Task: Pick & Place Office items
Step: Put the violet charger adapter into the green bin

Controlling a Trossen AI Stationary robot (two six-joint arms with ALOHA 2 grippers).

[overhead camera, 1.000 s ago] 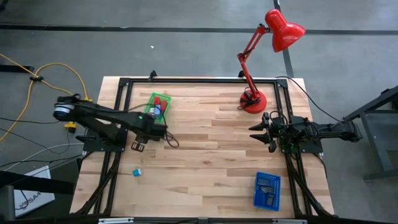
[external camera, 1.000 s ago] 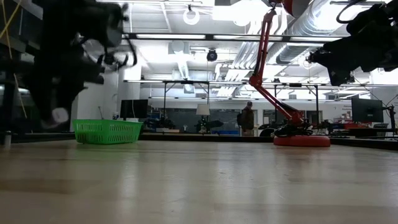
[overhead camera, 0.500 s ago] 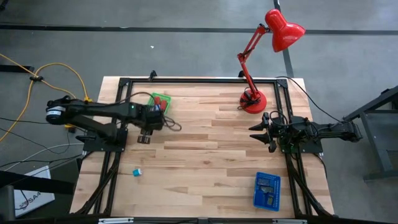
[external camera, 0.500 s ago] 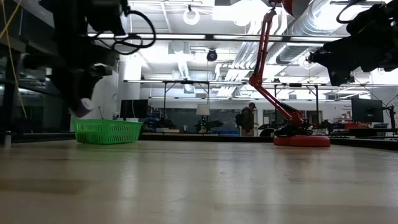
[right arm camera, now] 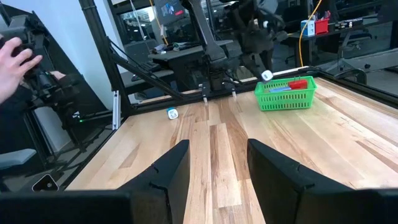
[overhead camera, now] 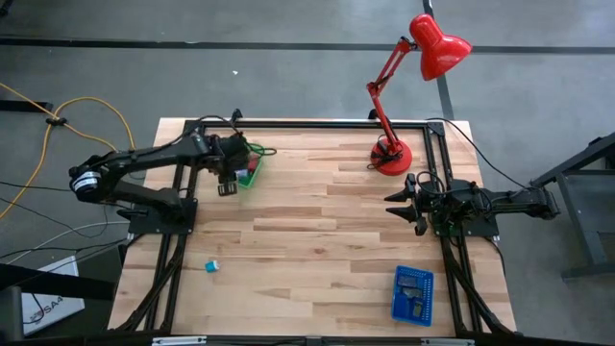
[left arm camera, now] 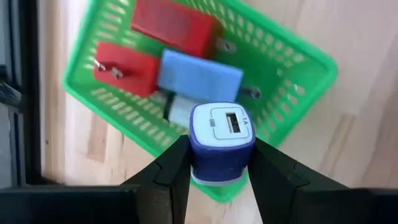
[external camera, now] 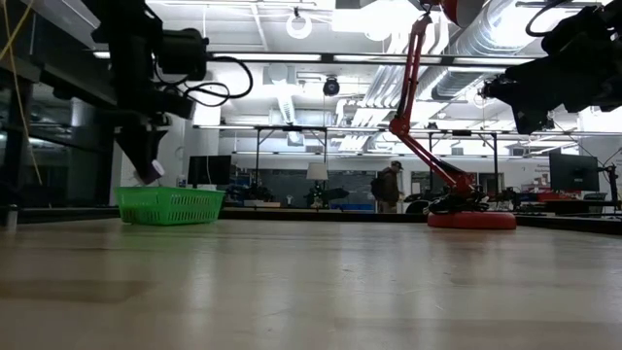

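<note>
Upper left of the high view, green tray [overhead camera: 252, 165] already holds red and blue office items [left arm camera: 186, 56]; one teal piece [overhead camera: 209, 264] waits lower left. Left gripper [left arm camera: 219, 163] hovers over the tray, pinching a blue charger block [left arm camera: 221, 142]; right gripper [overhead camera: 402, 204] idles mid-right, fingers spread

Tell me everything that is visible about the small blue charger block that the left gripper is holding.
The blue charger block is a small cube with rounded edges, plastic by its look. Its body is dark blue, and its pale face carries one USB port with small print beside it. The left gripper clamps it between its two dark fingers, one on each side, port face toward the wrist camera. It hangs in the air above the edge of the green tray, which already holds red and blue blocks. Nothing else touches it.
</note>
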